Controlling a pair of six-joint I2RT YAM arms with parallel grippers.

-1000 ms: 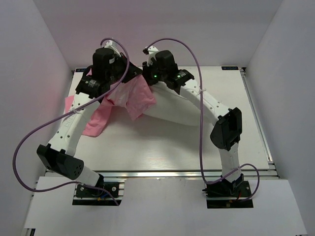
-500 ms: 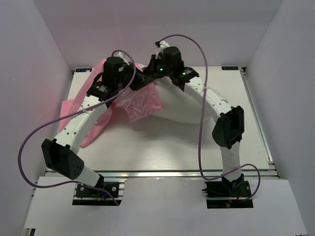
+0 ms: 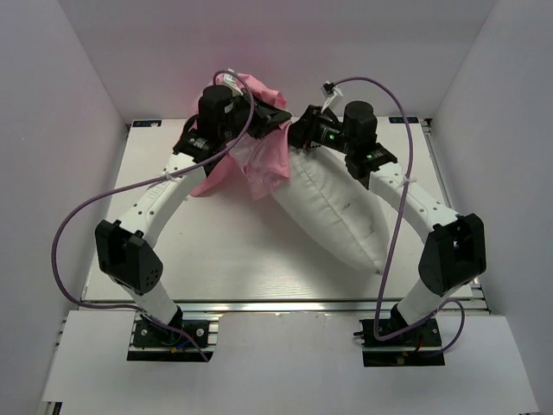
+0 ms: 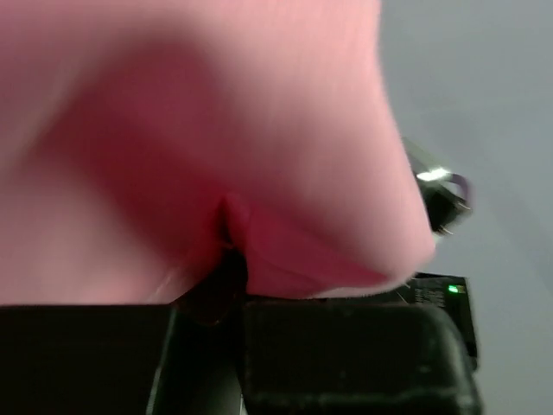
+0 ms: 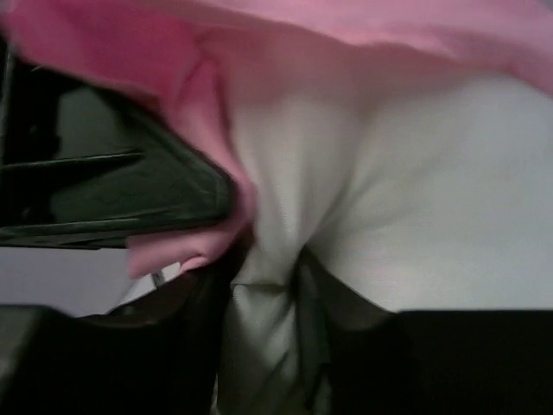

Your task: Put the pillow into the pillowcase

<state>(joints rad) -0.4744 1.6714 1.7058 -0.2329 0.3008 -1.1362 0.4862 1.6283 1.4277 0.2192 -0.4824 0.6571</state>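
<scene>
On the left, the left arm reaches up across the white worktop to the far side. The left gripper is at the top, and its jaws are pinched tight on the pillowcase. In the left wrist view the pink pillowcase fills much of the upper left of the picture, and a fold of it is squeezed in the left gripper. The pillowcase is pink, thin and shiny. It is all crumpled. Part of it is bunched up high by the left gripper, part hangs down, and one end lies on the worktop near the left arm.

Just to the right is the pillow. It is white, fat and soft, with a seam along its edge and some small dark specks. Its long side runs on a slant. One end is up at the far middle, by both grippers, and the other end points down to the near right of the worktop. The pink cloth lies over its top end. I cannot tell if that end is inside the pillowcase.

The right gripper has its jaws clamped on the top end of the pillow. In the right wrist view the white pillow puckers where the right gripper nips it, and the pillowcase drapes over it. The right arm bends along the right side.
</scene>
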